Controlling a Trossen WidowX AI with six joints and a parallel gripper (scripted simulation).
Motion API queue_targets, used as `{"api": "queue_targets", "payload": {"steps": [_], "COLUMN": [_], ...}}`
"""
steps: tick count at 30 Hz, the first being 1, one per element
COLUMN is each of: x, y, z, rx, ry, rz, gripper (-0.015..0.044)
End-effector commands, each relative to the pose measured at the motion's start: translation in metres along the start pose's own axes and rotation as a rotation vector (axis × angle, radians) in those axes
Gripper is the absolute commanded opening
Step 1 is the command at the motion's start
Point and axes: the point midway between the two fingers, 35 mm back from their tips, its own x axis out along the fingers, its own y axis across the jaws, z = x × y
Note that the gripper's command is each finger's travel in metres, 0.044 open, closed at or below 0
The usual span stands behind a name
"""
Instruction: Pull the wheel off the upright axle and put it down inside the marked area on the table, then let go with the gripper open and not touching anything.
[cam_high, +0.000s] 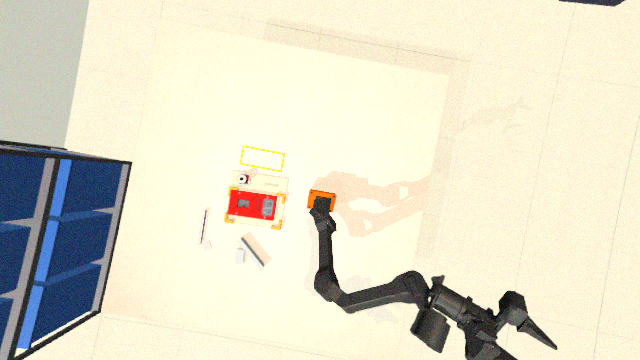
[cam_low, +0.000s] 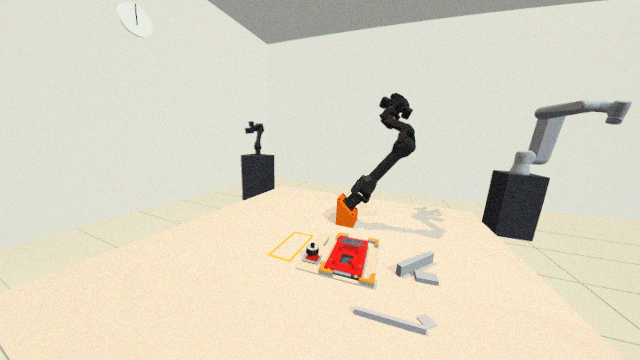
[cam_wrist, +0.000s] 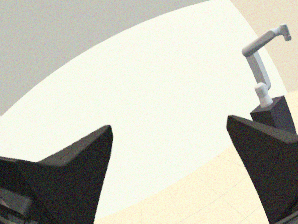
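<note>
The wheel (cam_high: 240, 181) (cam_low: 312, 252), black with a white upper face, sits around the upright black axle (cam_low: 312, 245) on a small red base at a corner of the pale board. The yellow outline of the marked area (cam_high: 242, 155) (cam_low: 282, 243) lies beside that board, with nothing inside it. My gripper (cam_wrist: 172, 127) is wide open, with nothing between its fingers in the wrist view. It is raised high on the arm, far from the wheel, and points away from the board. The wheel and the marked area are not in the wrist view.
A red panel (cam_high: 255, 205) (cam_low: 346, 257) with orange corner pieces lies on the board beside the wheel. Grey bars and blocks lie beyond it, including a long bar (cam_low: 390, 320) and a thicker bar (cam_low: 415, 264). The orange arm mount (cam_high: 314, 195) (cam_low: 346, 214) stands near the board.
</note>
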Motion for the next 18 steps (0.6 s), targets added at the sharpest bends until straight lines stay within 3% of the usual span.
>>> {"api": "queue_targets", "payload": {"steps": [1, 4, 18], "x": [0.0, -0.004, -0.058], "y": [0.001, 0.011, 0.127], "z": [0.0, 0.002, 0.018], "rx": [0.0, 0.004, 0.017], "ry": [0.0, 0.002, 0.024], "rz": [0.002, 0.032, 0.382], "gripper": [0.0374, 0.03, 0.03]}}
